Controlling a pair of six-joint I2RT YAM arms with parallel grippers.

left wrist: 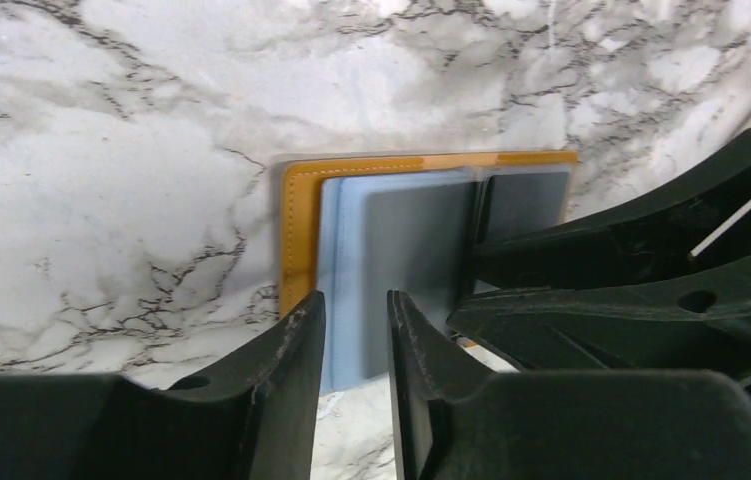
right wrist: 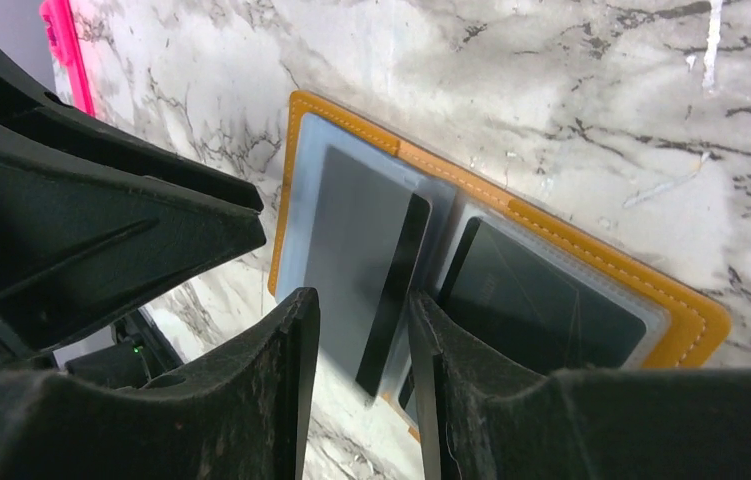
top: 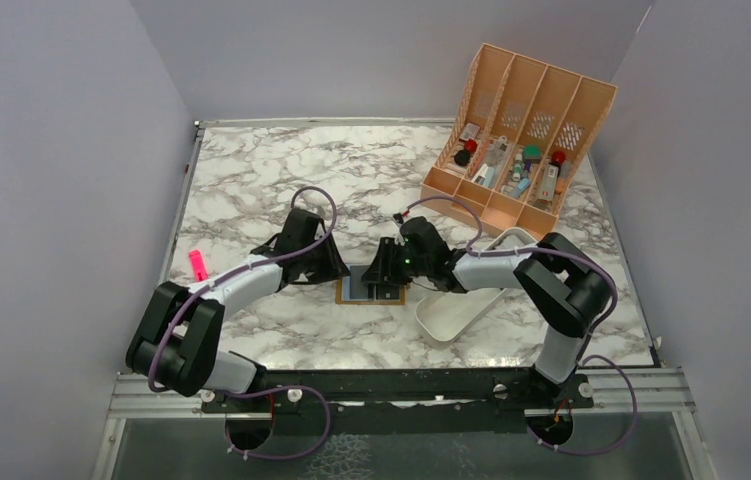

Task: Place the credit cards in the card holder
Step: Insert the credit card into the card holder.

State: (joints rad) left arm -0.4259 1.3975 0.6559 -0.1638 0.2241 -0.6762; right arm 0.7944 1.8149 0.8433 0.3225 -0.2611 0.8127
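Two grippers meet over the open wallet (left wrist: 301,230), which lies flat on the marble table (top: 351,180) just ahead of the arm bases. From 9 o'clock the left gripper (left wrist: 353,308) reaches in, its jaws narrowly parted with nothing visibly clamped. From 3 o'clock the right gripper (right wrist: 363,300) has narrow jaws either side of a grey card (right wrist: 351,250) lying on the wallet; whether they pinch it is unclear. A white tray (top: 451,318) lies at the wallet's 3 o'clock and a peach organiser (top: 526,110) stands at 1 o'clock.
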